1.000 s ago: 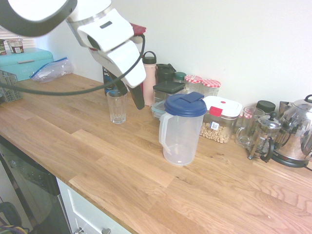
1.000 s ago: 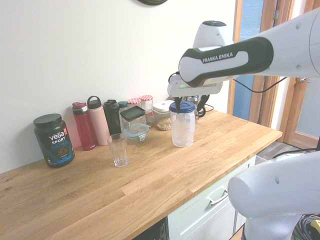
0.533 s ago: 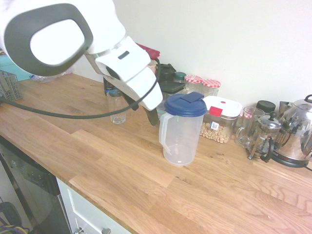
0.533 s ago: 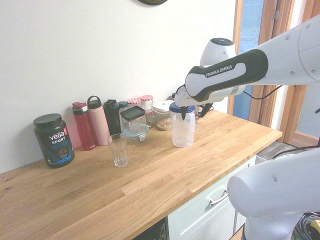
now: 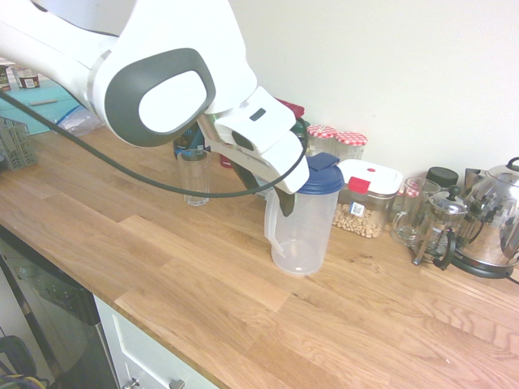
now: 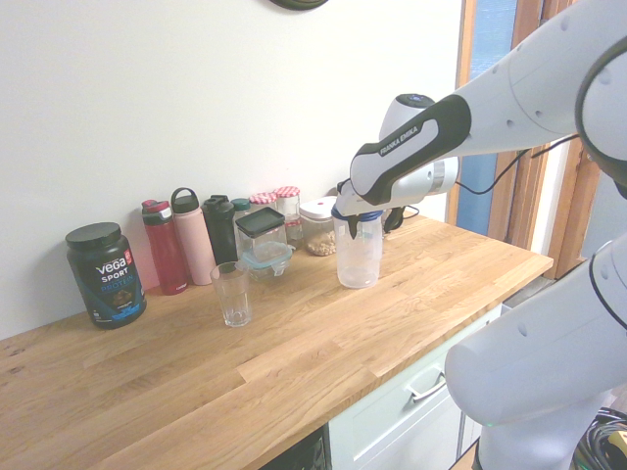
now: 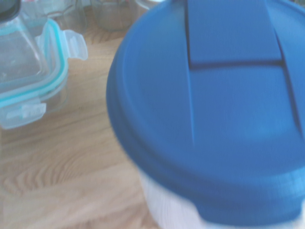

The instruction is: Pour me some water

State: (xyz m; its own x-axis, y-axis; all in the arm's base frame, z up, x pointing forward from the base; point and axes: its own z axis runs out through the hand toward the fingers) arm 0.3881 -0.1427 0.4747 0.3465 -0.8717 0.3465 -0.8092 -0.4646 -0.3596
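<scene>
A clear plastic pitcher (image 5: 304, 235) with a blue lid (image 7: 214, 109) stands mid-counter; I cannot tell how much water is in it. My gripper (image 6: 355, 225) is open and has come down at the pitcher's top, on its handle side. One dark finger (image 5: 286, 201) hangs next to the white handle, and the other is partly hidden behind the hand. Whether the finger touches the handle is unclear. An empty drinking glass (image 5: 194, 177) stands upright to the pitcher's left, well apart from it (image 6: 232, 294).
Along the wall stand bottles (image 6: 193, 250), a protein tub (image 6: 106, 274), a teal-rimmed container (image 7: 28, 71), jars (image 5: 350, 146), a nut box (image 5: 365, 207), a French press (image 5: 438, 231) and a kettle (image 5: 495, 223). The wooden counter (image 5: 203, 284) ends at a front edge.
The arm has shifted a little sideways and come lower, bringing the gripper to the lid and handle. Pitcher and glass have not moved.
</scene>
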